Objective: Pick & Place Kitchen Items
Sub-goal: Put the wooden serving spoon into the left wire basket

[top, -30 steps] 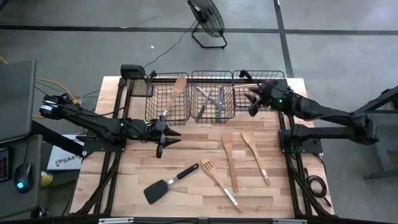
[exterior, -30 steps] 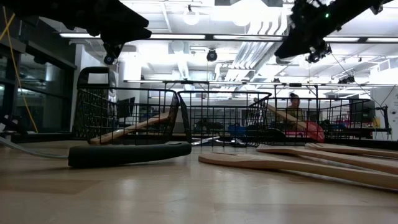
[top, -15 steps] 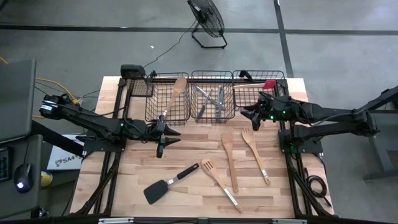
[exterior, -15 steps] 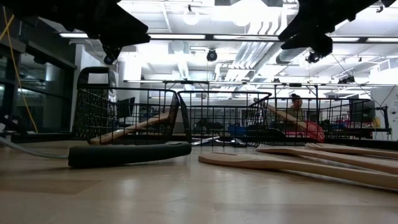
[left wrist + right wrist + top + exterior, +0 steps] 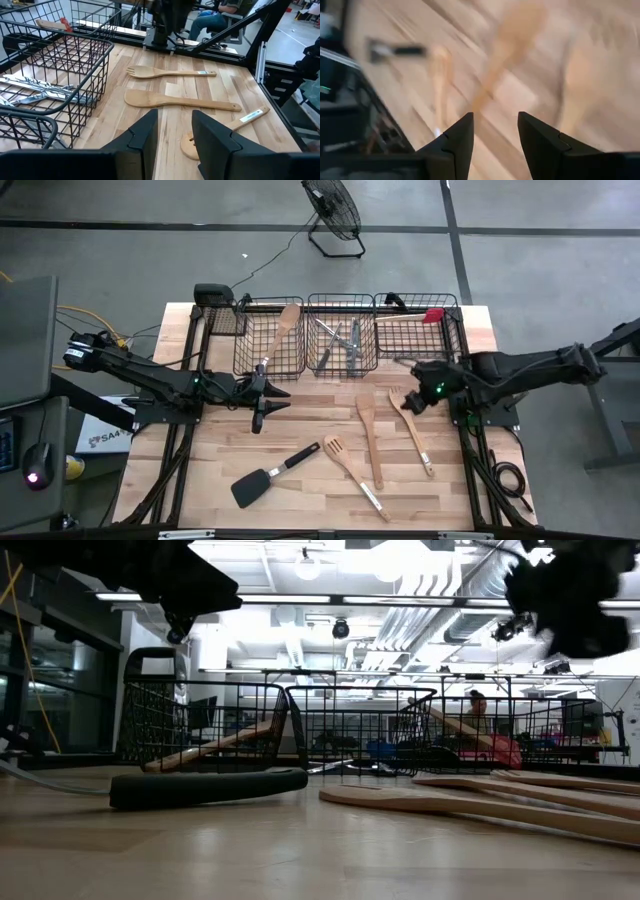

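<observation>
Three baskets (image 5: 345,335) in a row, wooden spoon (image 5: 279,332) left, cutlery (image 5: 340,342) middle, red spatula (image 5: 412,316) right, both grippers (image 5: 258,399) (image 5: 410,401) spread, empty.

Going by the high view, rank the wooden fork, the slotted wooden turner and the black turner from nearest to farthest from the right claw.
Measured from the right claw:
1. Wooden fork, its head right beside the claw.
2. Slotted wooden turner, mid-table, nearer the front edge.
3. Black turner, farthest, on the left arm's side.

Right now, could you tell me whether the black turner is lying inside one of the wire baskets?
No, the black turner lies on the bare wooden table, well clear of the wire baskets.
</observation>
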Robot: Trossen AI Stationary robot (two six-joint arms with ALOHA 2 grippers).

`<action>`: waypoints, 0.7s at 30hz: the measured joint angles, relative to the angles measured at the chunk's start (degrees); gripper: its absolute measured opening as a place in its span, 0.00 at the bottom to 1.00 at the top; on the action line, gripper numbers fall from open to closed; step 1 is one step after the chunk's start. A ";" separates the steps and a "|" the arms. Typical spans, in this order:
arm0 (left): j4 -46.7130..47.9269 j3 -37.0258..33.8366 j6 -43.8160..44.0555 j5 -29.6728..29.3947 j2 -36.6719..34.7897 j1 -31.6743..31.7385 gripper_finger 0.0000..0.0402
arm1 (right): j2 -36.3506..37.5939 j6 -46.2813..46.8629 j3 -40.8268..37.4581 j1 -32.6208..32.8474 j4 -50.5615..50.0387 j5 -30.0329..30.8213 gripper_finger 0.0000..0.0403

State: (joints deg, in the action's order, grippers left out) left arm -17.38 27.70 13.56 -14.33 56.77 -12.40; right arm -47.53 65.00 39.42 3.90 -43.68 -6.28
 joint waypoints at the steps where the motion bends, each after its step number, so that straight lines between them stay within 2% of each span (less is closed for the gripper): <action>1: 0.02 0.00 0.00 0.00 0.00 0.00 0.29 | -0.72 1.77 0.00 0.74 -2.09 -0.89 0.36; 6: 0.02 0.00 -0.23 0.00 0.00 0.00 0.29 | -4.91 6.86 0.00 3.62 -9.95 -1.17 0.36; 13: 0.02 0.00 -0.23 0.00 0.00 0.00 0.29 | -12.59 8.37 0.00 6.82 -10.17 1.63 0.38; 21: -0.24 -0.02 -2.50 -0.10 0.00 0.00 0.29 | -22.46 14.42 0.00 10.40 -10.12 3.23 0.53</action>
State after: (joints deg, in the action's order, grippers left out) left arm -17.63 27.68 11.06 -14.43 56.77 -12.40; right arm -69.99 79.43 39.42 14.30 -53.80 -3.05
